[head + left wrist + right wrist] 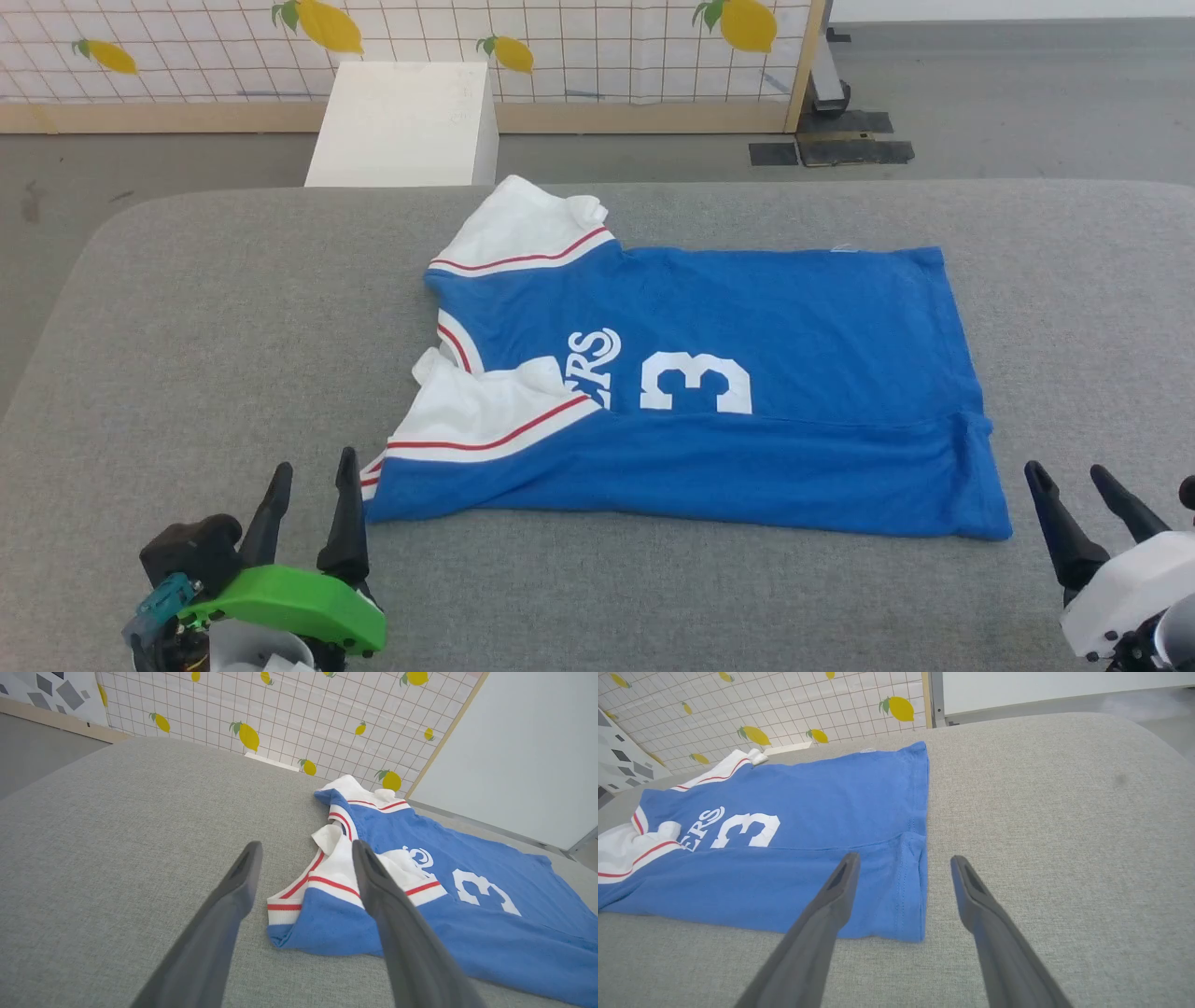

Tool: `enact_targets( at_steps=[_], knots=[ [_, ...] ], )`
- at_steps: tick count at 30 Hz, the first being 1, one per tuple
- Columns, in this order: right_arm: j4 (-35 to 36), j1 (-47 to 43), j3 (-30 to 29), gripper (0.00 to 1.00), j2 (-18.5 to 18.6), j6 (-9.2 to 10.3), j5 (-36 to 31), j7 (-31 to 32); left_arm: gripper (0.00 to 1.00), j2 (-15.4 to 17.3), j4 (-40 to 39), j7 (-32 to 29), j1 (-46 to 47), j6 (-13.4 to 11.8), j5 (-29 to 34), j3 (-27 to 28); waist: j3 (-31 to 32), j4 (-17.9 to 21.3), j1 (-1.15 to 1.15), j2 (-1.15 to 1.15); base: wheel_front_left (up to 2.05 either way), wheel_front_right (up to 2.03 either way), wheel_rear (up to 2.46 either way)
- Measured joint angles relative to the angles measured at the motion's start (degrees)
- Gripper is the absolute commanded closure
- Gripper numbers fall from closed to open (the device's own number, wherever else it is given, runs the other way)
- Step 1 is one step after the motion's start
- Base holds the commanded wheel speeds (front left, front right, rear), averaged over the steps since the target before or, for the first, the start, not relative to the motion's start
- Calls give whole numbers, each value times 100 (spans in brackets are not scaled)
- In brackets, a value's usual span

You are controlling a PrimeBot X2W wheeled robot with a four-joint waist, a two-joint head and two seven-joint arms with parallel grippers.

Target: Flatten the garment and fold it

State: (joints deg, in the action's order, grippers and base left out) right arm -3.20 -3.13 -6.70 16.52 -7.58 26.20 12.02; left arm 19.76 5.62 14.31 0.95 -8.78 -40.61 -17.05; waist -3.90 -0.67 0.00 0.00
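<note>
I'm looking across a grey padded table [215, 308] backed by a lemon-print screen [607, 56]. The garment [775, 308] is lying mid-table, showing "ERS" and "3". A white sleeve [485, 411] is hiding the first letters. The left gripper [313, 467] and right gripper [1064, 471] are hovering beside it, both spread wide and empty.

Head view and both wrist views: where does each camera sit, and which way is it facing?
Head view: on the head, looking forward and down at the garment on the grey surface; left gripper lower left, right gripper lower right, jaws open.
Left wrist view: on the left wrist, facing the collar-and-sleeve end; its own jaws rise from the bottom.
Right wrist view: on the right wrist, facing the hem end; its own jaws rise likewise.
Shared: both wrist views show the number 3 and the lemon-print screen.
</note>
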Motion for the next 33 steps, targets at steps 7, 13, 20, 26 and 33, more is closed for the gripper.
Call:
enact_targets(
  at_steps=[7, 13, 20, 26, 33],
  knots=[
    [-38, -7, -16, 0, -44, 0, 8, 5, 0, 27, 171, -535, 151, -99, 85, -158, -69, 8, 0, 0, 0, 0, 0],
    [-18, 18, -9, 0, -52, 0, 18, 32, 0, 302, 416, -2804, 1020, -454, -9, -569, -210, -4, 0, 0, 0, 0, 0],
    [91, 108, -4, 0, -30, 0, 60, 135, 0, 643, 661, -4978, 1818, -675, -9, -1096, -470, 17, 0, 0, 0, 0, 0],
    [166, 172, -18, 0, -23, 0, 69, 208, 0, 671, 882, -5484, 2070, -743, -24, -1223, -741, 75, 0, 0, 0, 0, 0],
    [210, 254, 36, 0, 10, 0, 75, 255, 100, 636, 947, -5523, 2080, -727, -266, -1056, -961, 155, 0, 0, 0, 0, 0]
  ],
)
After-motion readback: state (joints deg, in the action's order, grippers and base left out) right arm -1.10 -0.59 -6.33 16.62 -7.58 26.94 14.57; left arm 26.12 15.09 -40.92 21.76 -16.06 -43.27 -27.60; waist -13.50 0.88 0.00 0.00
